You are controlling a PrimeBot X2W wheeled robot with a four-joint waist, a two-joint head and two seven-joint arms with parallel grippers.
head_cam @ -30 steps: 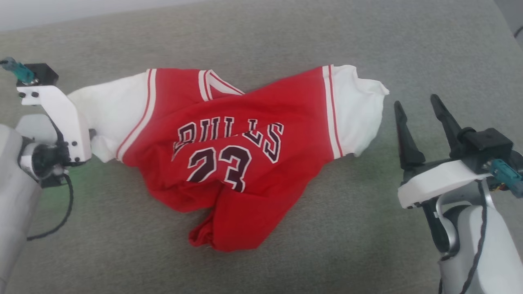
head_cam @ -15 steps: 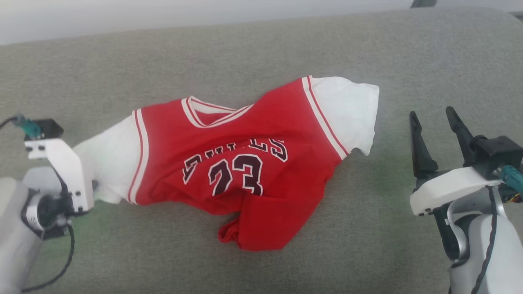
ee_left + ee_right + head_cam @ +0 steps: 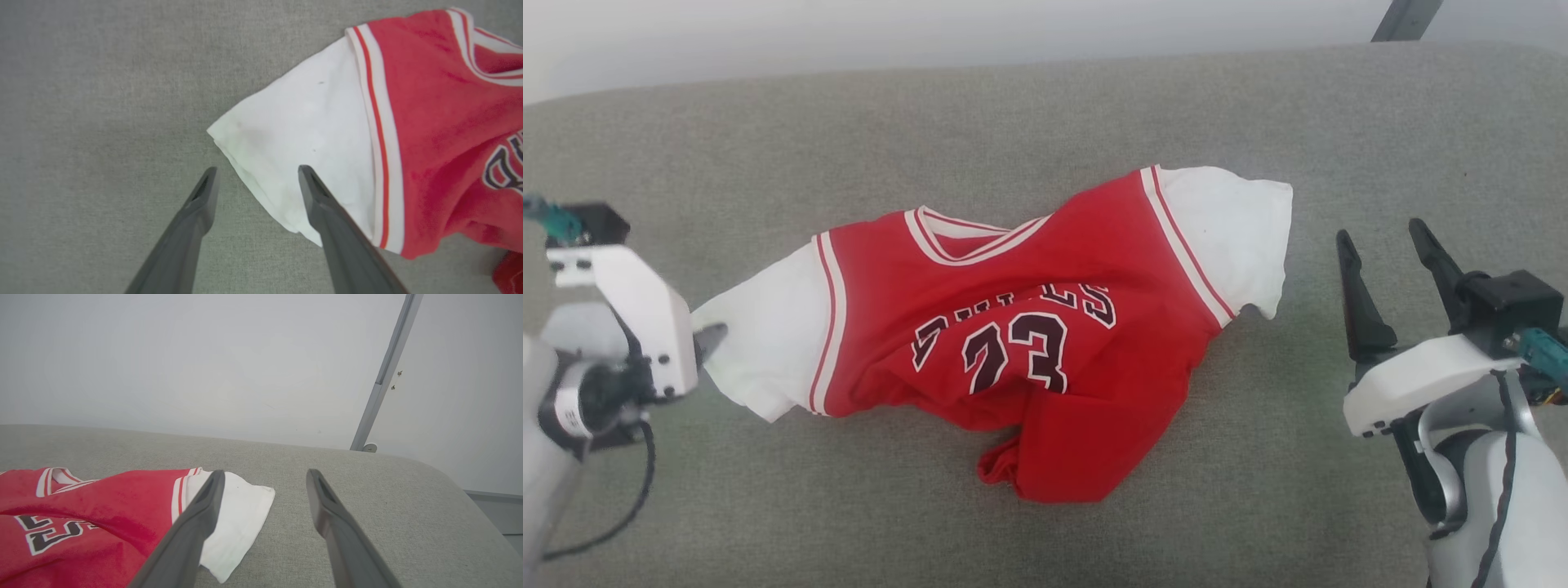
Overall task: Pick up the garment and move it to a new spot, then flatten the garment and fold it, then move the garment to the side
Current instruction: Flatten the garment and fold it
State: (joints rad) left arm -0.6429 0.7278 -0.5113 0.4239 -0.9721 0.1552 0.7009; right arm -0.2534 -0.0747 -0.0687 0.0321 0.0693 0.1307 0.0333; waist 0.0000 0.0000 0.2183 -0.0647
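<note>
Item one, the garment (image 3: 1029,327): I log a red jersey-knit shirt with soft, matte cloth, lying crumpled at the centre of the head view on the worktop (image 3: 768,506). It has short white sleeves, each joined by white-and-red striped trim, a striped V-neck at 12 o'clock, and dark white-outlined lettering, partly folded under, above the number 23. One sleeve lies flat and points to 9 o'clock, and the other fans out towards 2 o'clock. The red hem is bunched into a rumpled lobe at 6 o'clock. Item two, the worktop: a grey, felt-like woven covering with a rounded far edge. Item three, the left pincer (image 3: 257,170): two long, dark, tapering fingers spread wide and holding nothing, at 9 o'clock of the garment. In the left wrist view one finger lies over the white sleeve's cuff corner and the other over bare grey cloth; I cannot tell whether either touches. Item four, the right pincer (image 3: 1379,229): the same dark wedge fingers, spread wide and empty, at 3 o'clock, apart from the nearer sleeve. Item five, behind the worktop: a plain pale wall (image 3: 204,355) with a slanting grey metal strip (image 3: 384,375).
</note>
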